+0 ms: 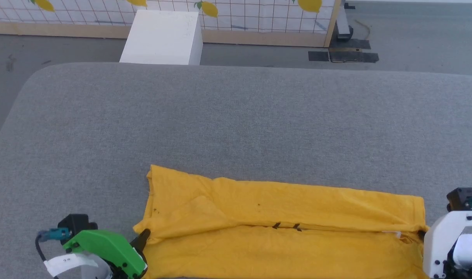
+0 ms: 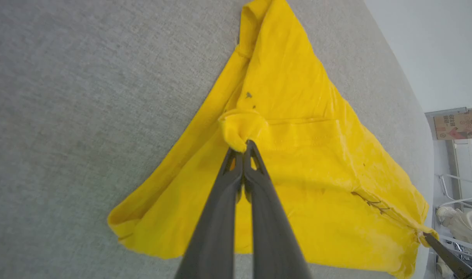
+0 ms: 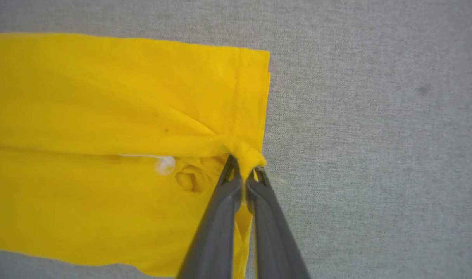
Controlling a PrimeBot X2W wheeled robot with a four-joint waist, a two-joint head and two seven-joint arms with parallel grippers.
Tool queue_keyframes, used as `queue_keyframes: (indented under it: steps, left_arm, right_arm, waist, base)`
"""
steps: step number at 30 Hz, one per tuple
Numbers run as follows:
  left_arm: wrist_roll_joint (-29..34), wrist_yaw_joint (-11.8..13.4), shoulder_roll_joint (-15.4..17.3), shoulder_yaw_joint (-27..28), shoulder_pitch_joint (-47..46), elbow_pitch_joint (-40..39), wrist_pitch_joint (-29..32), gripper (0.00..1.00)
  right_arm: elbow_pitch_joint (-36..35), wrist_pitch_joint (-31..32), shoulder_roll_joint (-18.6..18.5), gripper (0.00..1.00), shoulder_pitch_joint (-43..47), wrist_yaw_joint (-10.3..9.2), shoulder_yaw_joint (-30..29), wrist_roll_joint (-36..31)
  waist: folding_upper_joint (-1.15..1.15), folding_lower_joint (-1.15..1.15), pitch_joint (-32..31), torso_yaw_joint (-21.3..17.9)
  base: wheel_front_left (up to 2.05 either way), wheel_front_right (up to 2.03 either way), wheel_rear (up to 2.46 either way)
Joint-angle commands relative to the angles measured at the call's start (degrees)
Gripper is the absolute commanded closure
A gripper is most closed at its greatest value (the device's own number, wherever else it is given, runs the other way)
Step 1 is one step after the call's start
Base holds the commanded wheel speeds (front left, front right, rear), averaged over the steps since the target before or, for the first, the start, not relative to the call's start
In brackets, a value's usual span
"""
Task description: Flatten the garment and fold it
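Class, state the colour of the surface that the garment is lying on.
Grey. The head view shows the surface best, spreading wide beneath the yellow garment.

Item count, located from the grey cloth-covered table (image 1: 236,116).

- Yellow t-shirt (image 1: 282,244): one, at the table's near edge.
- Grippers: two, both at the table's near edge. The left gripper (image 2: 245,144) is at one end of the t-shirt and the right gripper (image 3: 245,170) at the other.
- Dark fingers (image 2: 216,217): two per gripper, four in total.
- White box (image 1: 162,37): one, on the floor beyond the table's far edge.
- Grid panel (image 1: 259,15): one, beyond the table's far edge.
- Lemon prints (image 1: 209,9) on the panel: four.
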Motion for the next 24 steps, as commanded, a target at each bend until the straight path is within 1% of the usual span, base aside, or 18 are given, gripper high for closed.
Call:
queue_keyframes:
  steps: [1, 4, 6, 7, 8, 9, 13, 15, 17, 19, 22, 24]
  left_arm:
    - [0.16, 0.49, -0.02, 0.12, 0.8, 1.03, -0.27, 1.0]
    - [0.07, 0.45, -0.25, 0.08, 0.5, 4.2, -0.46, 1.0]
    - [-0.07, -0.1, -0.49, 0.26, -0.3, 6.19, -1.12, 1.0]
    - [0.18, -0.07, -0.45, 0.19, -0.58, 7.06, -1.33, 0.96]
    - [0.66, -0.06, -0.22, -0.13, -0.86, 8.02, -1.35, 0.48]
    - [0.71, -0.15, -0.25, -0.11, -1.15, 8.57, -1.56, 0.0]
    - [1.55, 0.17, 0.5, -0.21, -2.07, 10.13, -1.75, 0.0]
    - [2.4, 0.54, 1.59, -0.41, -2.32, 10.21, -1.38, 0.0]
    - [3.1, 1.5, 2.71, -0.46, -2.3, 9.7, -0.55, 0.0]
    - [4.3, 2.07, 4.47, -1.04, -2.22, 8.32, 0.69, 0.0]
    - [5.56, 2.63, 6.46, -0.63, -2.49, 5.15, 0.73, 0.0]
    - [6.29, 2.77, 7.19, 0.04, -3.17, 2.62, -0.36, 0.0]
  right_arm:
    - [0.57, -0.21, 0.36, 1.0, 0.76, -0.08, 0.17, -0.1]
    - [2.03, -0.39, 0.54, 1.0, 1.17, -0.08, 0.45, -0.23]
    - [2.74, -0.57, 0.8, 1.0, 1.18, -0.08, 0.54, -0.21]
    - [2.93, -1.02, 0.88, 0.98, 1.08, -0.08, 0.54, -0.19]
    - [3.14, -1.53, 0.92, 0.56, 0.99, -0.08, 0.58, -0.16]
    - [3.21, -1.93, 0.95, 0.0, 0.9, -0.08, 0.57, -0.08]
    - [2.52, -2.89, 0.78, 0.0, 0.91, -0.08, 0.1, 1.5]
    - [1.07, -2.36, 0.63, 0.0, 1.46, -0.08, -0.25, 3.05]
    - [-1.2, -0.92, 0.36, 0.0, 2.47, -0.08, -0.87, 4.64]
    - [-4.01, 1.23, 0.46, 0.0, 3.62, -0.08, -2.97, 6.41]
    - [-8.77, 4.4, 1.24, 0.0, 4.58, -0.08, -6.82, 9.36]
    - [-11.36, 6.65, 1.51, 0.0, 4.82, -0.08, -9.14, 10.86]
  waist:
    - [0.0, 0.0, 0.15, 0.13]
    - [0.0, 0.0, 0.36, 0.39]
    - [0.0, 0.0, 0.45, 0.43]
    - [0.0, 0.0, 0.37, 0.39]
    - [0.0, 0.0, 0.28, 0.33]
    - [0.0, 0.0, 0.19, 0.24]
    - [0.0, 0.0, -0.94, -0.01]
    - [0.0, 0.0, -1.67, -0.12]
    - [0.0, 0.0, -2.58, -0.25]
    - [0.0, 0.0, -3.27, -0.39]
    - [0.0, 0.0, -3.98, -0.49]
    - [0.0, 0.0, -4.01, -0.35]
  base:
    - [0.0, 0.0, 0.0]
    - [0.0, 0.0, 0.0]
    - [0.0, 0.0, 0.0]
    - [0.0, 0.0, 0.0]
    - [0.0, 0.0, 0.0]
    - [0.0, 0.0, 0.0]
    - [0.0, 0.0, 0.0]
    - [0.0, 0.0, 0.0]
    - [0.0, 0.0, 0.0]
    - [0.0, 0.0, 0.0]
    - [0.0, 0.0, 0.0]
    - [0.0, 0.0, 0.0]
